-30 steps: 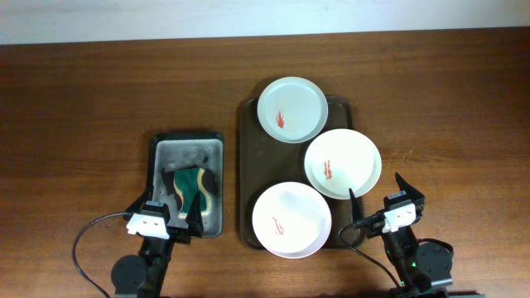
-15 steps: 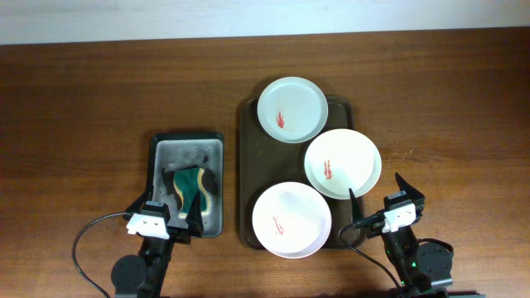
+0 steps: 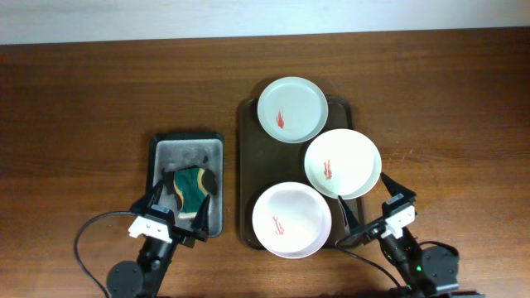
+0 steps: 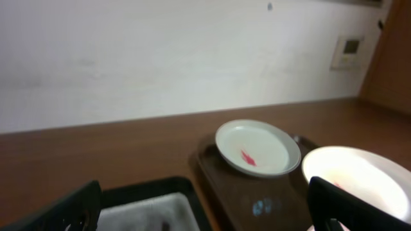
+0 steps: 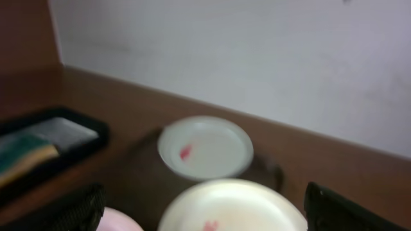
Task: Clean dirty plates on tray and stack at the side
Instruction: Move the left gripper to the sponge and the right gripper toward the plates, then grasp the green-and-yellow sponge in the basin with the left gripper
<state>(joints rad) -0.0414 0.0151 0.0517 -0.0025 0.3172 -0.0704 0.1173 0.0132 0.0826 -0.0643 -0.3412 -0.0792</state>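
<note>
Three white plates, each with a red smear, lie on the dark brown tray point(image 3: 248, 165): a far plate point(image 3: 291, 109), a middle plate point(image 3: 343, 163) and a near plate point(image 3: 291, 219). The left wrist view shows the far plate point(image 4: 257, 147) and the middle plate. The right wrist view shows the far plate point(image 5: 205, 147) and the middle plate point(image 5: 234, 206). My left gripper point(image 3: 174, 213) is open over the near end of the small grey tray point(image 3: 166, 149). My right gripper point(image 3: 367, 205) is open just off the tray's near right corner, beside the middle plate.
The black-rimmed grey tray holds a green and yellow sponge point(image 3: 192, 187) with dark smudges around it. It sits left of the brown tray. A white wall runs behind the wooden table point(image 3: 99, 91). Cables trail from both arm bases at the front edge.
Both arms have shifted: the left gripper turned slightly over the grey tray's near end, and the right gripper moved left and tilted toward the brown tray. Plates have not moved.
</note>
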